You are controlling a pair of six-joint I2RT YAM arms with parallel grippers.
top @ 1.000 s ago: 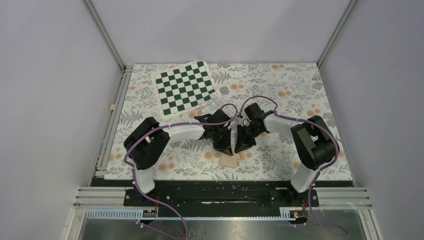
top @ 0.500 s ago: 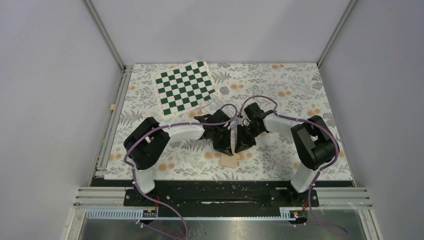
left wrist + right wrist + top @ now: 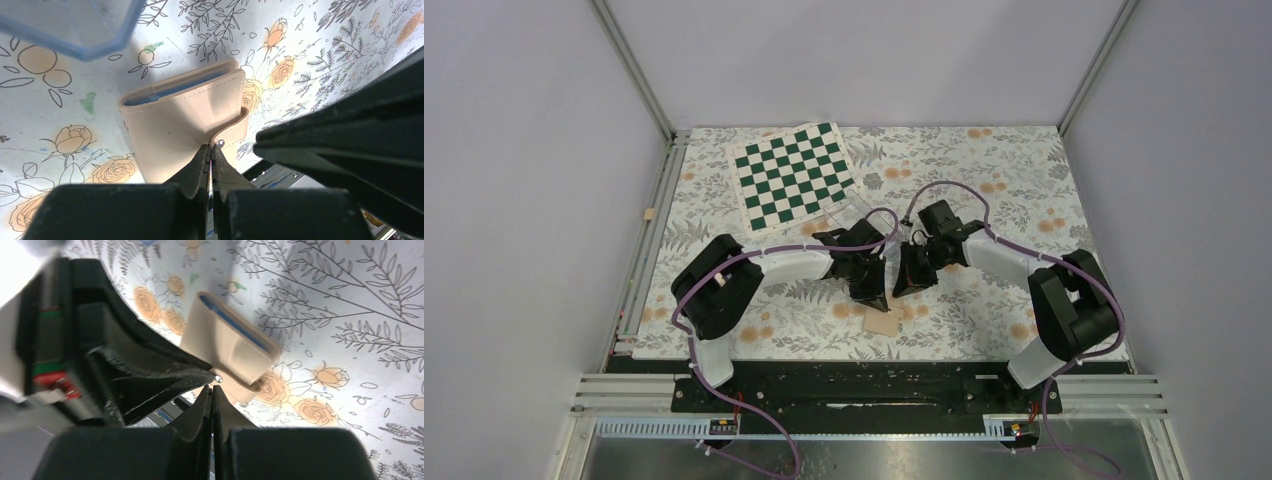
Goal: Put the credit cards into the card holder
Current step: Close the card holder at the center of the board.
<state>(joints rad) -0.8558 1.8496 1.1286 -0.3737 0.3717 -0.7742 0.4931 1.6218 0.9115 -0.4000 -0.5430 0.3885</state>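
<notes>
Right gripper (image 3: 211,390) has just clenched empty, backing off the folded card holder (image 3: 175,125); left gripper (image 3: 210,150), clenched, touches its snap flap (image 3: 233,134), so closing seems still under way

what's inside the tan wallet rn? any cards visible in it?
The small tan folding wallet is folded over. Only a light-blue strip shows along its open edge, and I cannot tell whether that is lining or a card edge. The tan cover hides everything else inside.
</notes>
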